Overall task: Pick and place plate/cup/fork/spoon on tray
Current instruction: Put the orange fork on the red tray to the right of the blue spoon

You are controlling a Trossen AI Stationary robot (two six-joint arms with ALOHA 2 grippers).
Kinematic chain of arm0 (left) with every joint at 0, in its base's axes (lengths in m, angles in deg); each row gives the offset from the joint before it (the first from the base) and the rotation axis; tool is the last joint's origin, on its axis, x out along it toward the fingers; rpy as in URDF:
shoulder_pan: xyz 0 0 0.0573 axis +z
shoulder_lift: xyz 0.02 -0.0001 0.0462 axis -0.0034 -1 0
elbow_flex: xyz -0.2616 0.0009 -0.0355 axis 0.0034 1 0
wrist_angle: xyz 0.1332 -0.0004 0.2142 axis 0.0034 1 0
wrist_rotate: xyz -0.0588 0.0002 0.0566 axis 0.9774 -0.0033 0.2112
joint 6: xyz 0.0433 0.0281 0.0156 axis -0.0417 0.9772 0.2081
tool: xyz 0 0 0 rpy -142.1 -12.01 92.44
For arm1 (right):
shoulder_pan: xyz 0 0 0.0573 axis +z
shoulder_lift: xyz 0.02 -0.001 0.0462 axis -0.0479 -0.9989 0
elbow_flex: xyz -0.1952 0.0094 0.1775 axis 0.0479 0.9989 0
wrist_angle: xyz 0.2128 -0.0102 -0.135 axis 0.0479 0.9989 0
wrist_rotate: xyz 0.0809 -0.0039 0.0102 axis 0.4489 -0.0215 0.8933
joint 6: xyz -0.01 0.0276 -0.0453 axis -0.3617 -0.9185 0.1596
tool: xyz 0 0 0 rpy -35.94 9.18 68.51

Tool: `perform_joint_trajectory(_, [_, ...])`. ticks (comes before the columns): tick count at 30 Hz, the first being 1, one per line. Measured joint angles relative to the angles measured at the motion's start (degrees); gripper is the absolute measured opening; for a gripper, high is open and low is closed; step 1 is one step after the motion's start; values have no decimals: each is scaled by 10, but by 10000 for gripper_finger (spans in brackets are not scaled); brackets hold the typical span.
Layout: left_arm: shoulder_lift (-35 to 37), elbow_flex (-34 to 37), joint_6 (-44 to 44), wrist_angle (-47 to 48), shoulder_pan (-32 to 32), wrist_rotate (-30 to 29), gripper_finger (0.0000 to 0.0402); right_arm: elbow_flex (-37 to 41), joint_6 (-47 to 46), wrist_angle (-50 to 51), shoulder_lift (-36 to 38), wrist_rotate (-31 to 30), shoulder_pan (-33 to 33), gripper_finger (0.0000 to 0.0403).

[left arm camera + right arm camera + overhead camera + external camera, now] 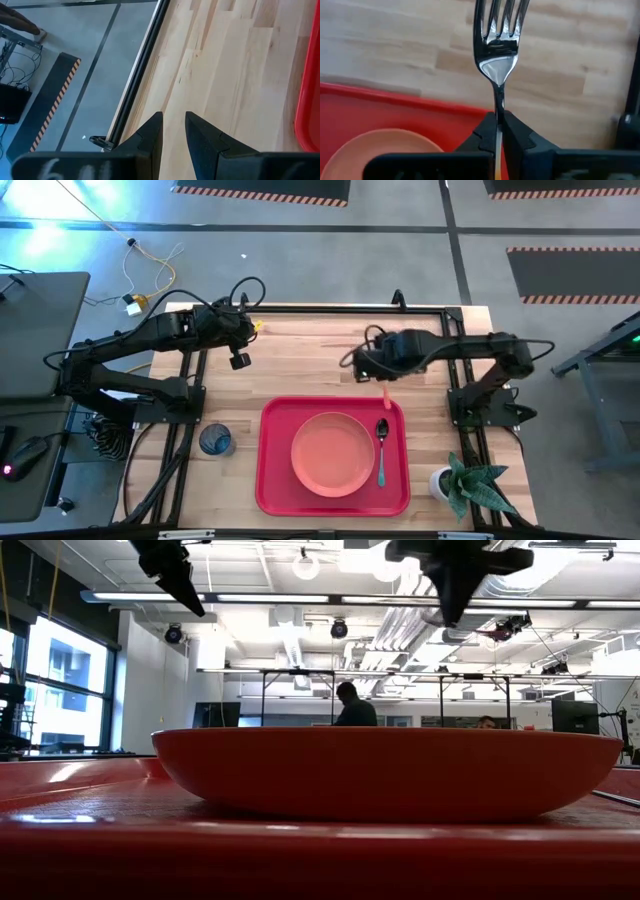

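Note:
The red tray (270, 480) lies at the table's near middle. The salmon-orange plate (333, 453) rests flat in it, and the blue-handled spoon (381, 445) lies in the tray right of the plate. The blue cup (215, 440) stands on the table left of the tray. My right gripper (378, 375) is shut on the fork (500, 30) above the tray's far rim. My left gripper (174, 127) hangs empty over bare table beyond the tray's far left corner, its fingers a narrow gap apart. My right gripper pinches the fork's thin metal neck (498, 105) between its two fingers, just below the tines. The tines stick out past the fingertips. The orange handle (386, 397) shows over the tray's far rim. The fork is lifted clear of table and tray.
A small potted plant (465, 480) stands at the table's near right corner. Black frame rails (190, 380) run along the table's left, right and far sides. People show in the room beyond the table (352, 705). Bare wood lies between the tray and the far edge.

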Motion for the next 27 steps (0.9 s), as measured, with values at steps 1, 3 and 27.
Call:
perform_joint_trajectory(1, [0,0,0,0,0,0,74,17,-19,-5,10,7,7,0])
perform_joint_trajectory(3, [0,0,0,0,0,0,74,49,-57,-11,24,22,21,0])
perform_joint_trajectory(27, [0,0,1,-2,0,0,74,214,-348,-153,45,120,200,0])
